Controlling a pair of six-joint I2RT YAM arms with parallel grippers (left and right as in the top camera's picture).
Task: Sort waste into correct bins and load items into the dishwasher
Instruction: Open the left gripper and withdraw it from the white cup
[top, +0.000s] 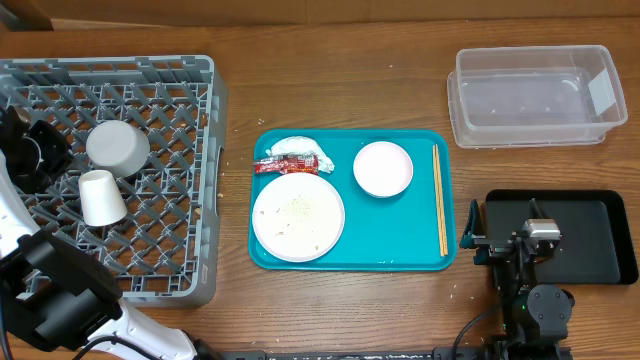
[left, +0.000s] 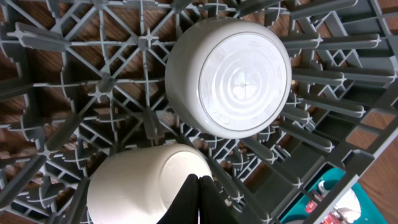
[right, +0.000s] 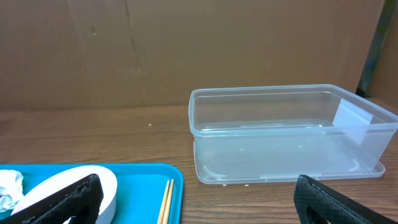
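The grey dish rack (top: 170, 250) stands at the left and holds an upturned white bowl (top: 117, 147) and a white cup (top: 101, 197) on its side. My left gripper (left: 199, 199) is shut and empty, just above the cup (left: 143, 186), with the bowl (left: 239, 78) beyond it. On the teal tray (top: 400, 240) lie a white plate (top: 298, 217) with rice crumbs, a small white bowl (top: 383, 168), chopsticks (top: 439, 200), a crumpled napkin (top: 300, 150) and a red wrapper (top: 285, 165). My right gripper (right: 196, 205) is open and empty, over the black tray (top: 590, 240).
The clear tub (top: 535, 95) stands empty at the back right, and it also shows in the right wrist view (right: 286, 134). The left arm (top: 40, 290) reaches over the rack's left side. The right arm's base (top: 535, 300) sits at the front edge.
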